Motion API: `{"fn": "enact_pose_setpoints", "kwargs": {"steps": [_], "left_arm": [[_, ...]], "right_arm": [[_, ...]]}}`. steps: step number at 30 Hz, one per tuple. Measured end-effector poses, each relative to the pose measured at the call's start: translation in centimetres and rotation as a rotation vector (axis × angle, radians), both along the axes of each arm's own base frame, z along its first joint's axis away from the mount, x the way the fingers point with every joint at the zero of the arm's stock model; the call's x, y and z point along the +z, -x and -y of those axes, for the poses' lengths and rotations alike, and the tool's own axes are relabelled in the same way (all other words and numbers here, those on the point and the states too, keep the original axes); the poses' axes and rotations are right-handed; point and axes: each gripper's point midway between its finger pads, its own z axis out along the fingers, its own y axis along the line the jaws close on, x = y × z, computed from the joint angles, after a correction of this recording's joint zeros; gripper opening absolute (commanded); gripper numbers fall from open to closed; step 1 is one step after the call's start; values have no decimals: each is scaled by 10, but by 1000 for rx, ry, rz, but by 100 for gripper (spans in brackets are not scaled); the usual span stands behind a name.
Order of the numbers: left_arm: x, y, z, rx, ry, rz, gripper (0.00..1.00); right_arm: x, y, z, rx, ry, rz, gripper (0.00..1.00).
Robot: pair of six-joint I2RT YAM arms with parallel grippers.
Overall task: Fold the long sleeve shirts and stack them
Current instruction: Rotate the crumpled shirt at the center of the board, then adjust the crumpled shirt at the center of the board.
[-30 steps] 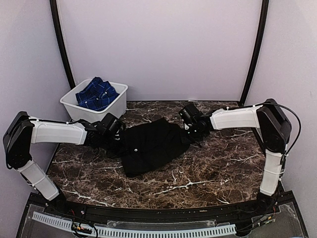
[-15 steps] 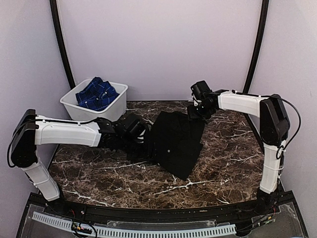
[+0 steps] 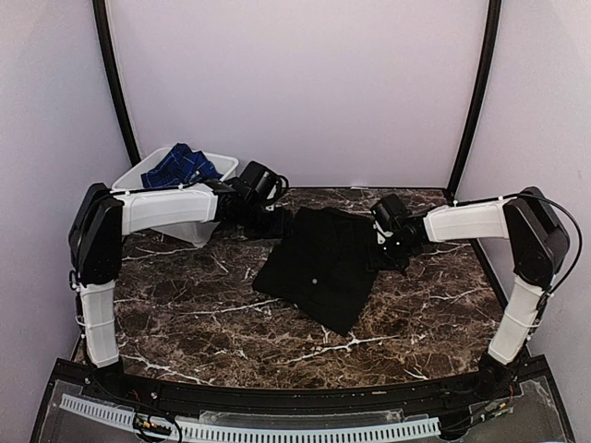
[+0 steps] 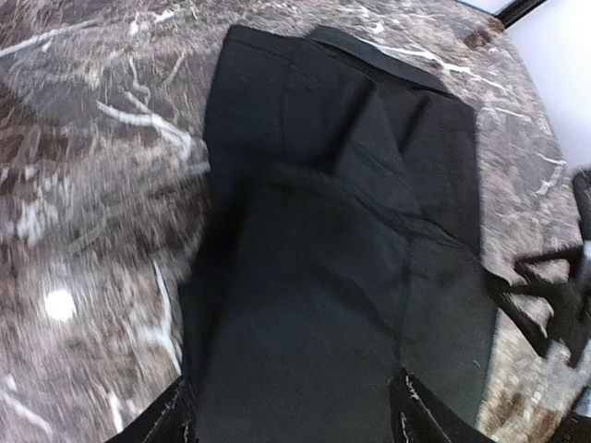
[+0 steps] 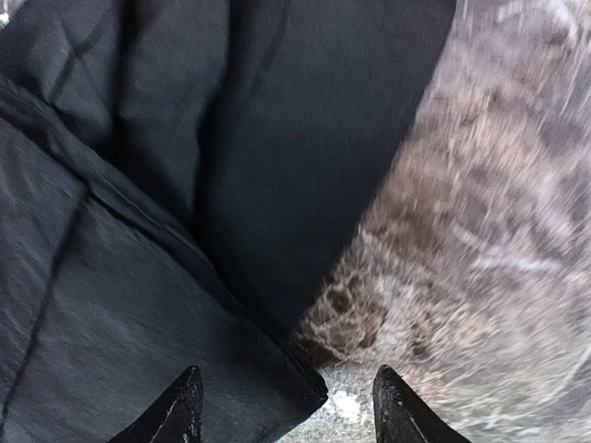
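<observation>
Left fingers (image 4: pixel 175 420) swung back toward the tub (image 3: pixel 224 164); I log them and right fingers (image 5: pixel 180 406) open over black shirt (image 3: pixel 319 263).

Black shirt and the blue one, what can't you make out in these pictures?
Black shirt: sleeves lost in its folds, all views; wrist views cut it off at the edges.
Blue checked shirt: top view, mostly hidden by the tub wall and left arm.
Table: right wrist view, blurred.

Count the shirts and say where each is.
2. The black shirt lies on the table; the blue checked shirt sits in the white tub, which may hide more.
</observation>
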Motion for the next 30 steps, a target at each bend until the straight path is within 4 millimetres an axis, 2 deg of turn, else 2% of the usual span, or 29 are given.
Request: {"fn": "enact_pose_setpoints", "kwargs": {"steps": [1, 5, 9, 11, 12, 13, 14, 16, 21, 23, 30], "left_arm": [[-7, -15, 2, -8, -16, 13, 70], [-35, -52, 11, -34, -55, 39, 69], [-61, -72, 22, -64, -74, 42, 66], [-67, -77, 28, -80, -72, 39, 62], [-69, -79, 32, -88, -67, 39, 57], [-70, -81, 35, -96, -62, 41, 54], [-70, -83, 38, -102, -56, 44, 44], [-67, -85, 42, -108, -43, 47, 30], [-52, -89, 50, -123, -13, 68, 11], [-47, -90, 52, -128, -4, 75, 3], [-47, -87, 52, -138, -1, 64, 3]], "right_arm": [[-5, 4, 0, -6, -14, -13, 60], [-13, 7, -3, -24, -75, -35, 56], [-13, 4, -7, -47, -140, -34, 51], [-14, 4, -10, -46, -159, -35, 48], [-14, 5, -11, -47, -168, -38, 47], [-14, 5, -12, -50, -176, -40, 43], [-14, 5, -13, -50, -187, -40, 40], [-15, 5, -15, -50, -199, -41, 32], [-13, 5, -17, -53, -214, -40, 7], [-12, 5, -17, -59, -217, -38, 0], [8, 4, -17, -37, -202, -3, 0]]}}
